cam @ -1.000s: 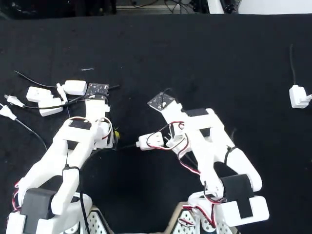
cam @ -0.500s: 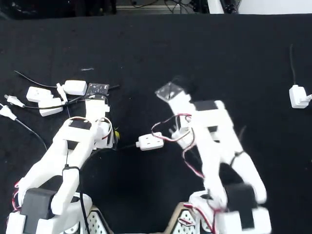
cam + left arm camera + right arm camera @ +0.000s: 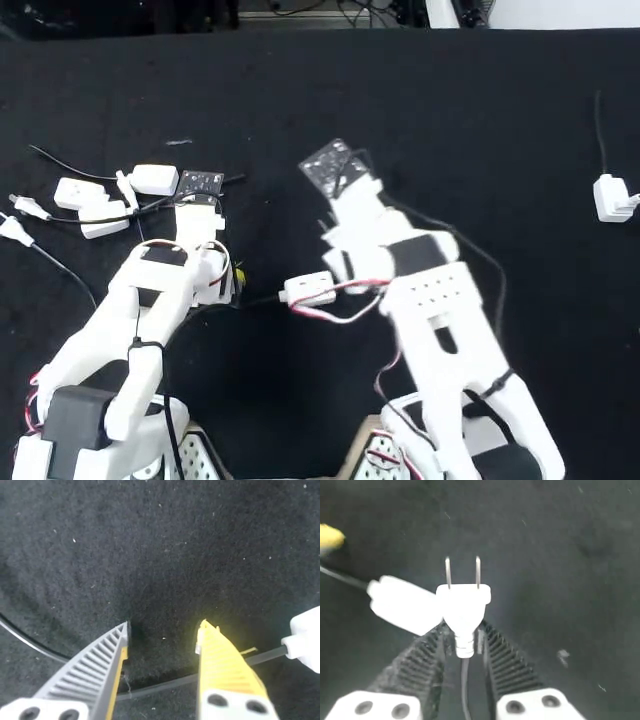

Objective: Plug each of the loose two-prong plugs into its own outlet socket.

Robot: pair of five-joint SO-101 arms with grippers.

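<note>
My right gripper (image 3: 463, 631) is shut on the neck of a white two-prong plug (image 3: 464, 602), whose prongs point away from the wrist. A white outlet socket (image 3: 403, 611) lies just beside that plug; in the high view this socket (image 3: 309, 290) sits at the table's middle, by the right arm (image 3: 400, 262). My left gripper (image 3: 162, 631) stands open over the black cloth, one grey finger and one yellow finger astride the socket's black cable (image 3: 175, 681). The socket's end (image 3: 306, 639) shows off to one side of it. From above, the left gripper (image 3: 234, 281) is just left of the socket.
A cluster of white sockets and plugs with cables (image 3: 105, 196) lies at the far left. A loose plug (image 3: 14, 230) rests near the left edge. A white adaptor (image 3: 610, 197) sits at the right edge. The black cloth between them is bare.
The right arm has stretched out farther over the table and swung its wrist from the right back to the left, above the socket. The left arm and the socket have not moved.
</note>
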